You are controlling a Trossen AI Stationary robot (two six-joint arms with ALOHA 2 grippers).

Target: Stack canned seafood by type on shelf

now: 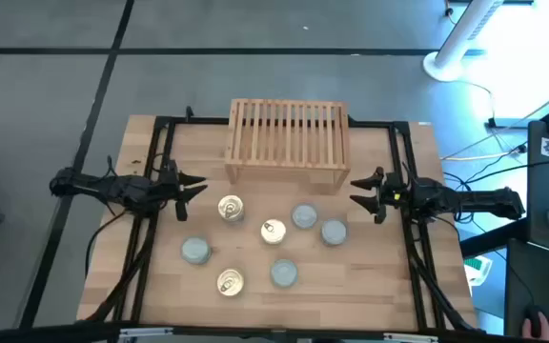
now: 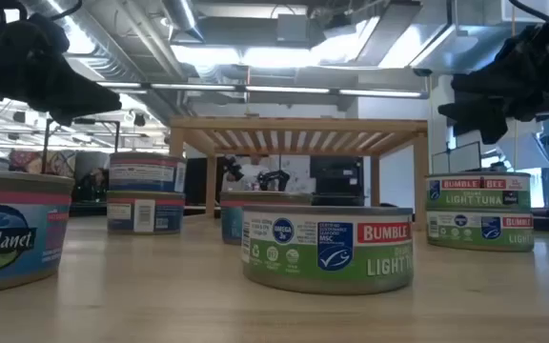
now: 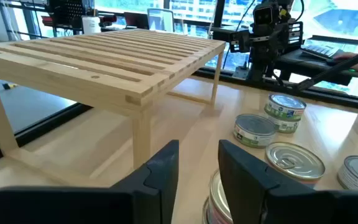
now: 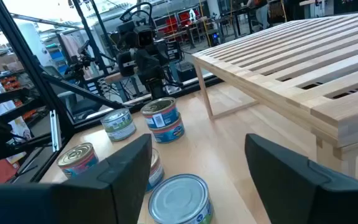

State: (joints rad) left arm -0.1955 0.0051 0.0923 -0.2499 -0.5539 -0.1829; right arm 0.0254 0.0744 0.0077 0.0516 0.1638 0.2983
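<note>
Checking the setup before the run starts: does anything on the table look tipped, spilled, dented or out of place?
Nothing stands out. The nine tins sit upright, five loose and four in stacks of two, on the table in front of the shelf, none tipped or visibly dented. The shelf stands level with nothing on top. The left gripper and right gripper hang at either side, holding nothing.

Counter [image 1: 370,286]: pale wood planks, smooth, with a soft sheen. Shelf [image 1: 287,133]: light unpainted wood, slatted top, matt. Gold-topped tins [image 1: 230,208]: shiny metal lids with pull tabs. Silver-topped tins [image 1: 304,217]: duller grey metal lids. Tin sides carry glossy printed paper labels [image 2: 327,246]. Left claw [image 3: 197,171] and right claw [image 4: 197,168]: dark, matt, plastic-looking fingers.
</note>
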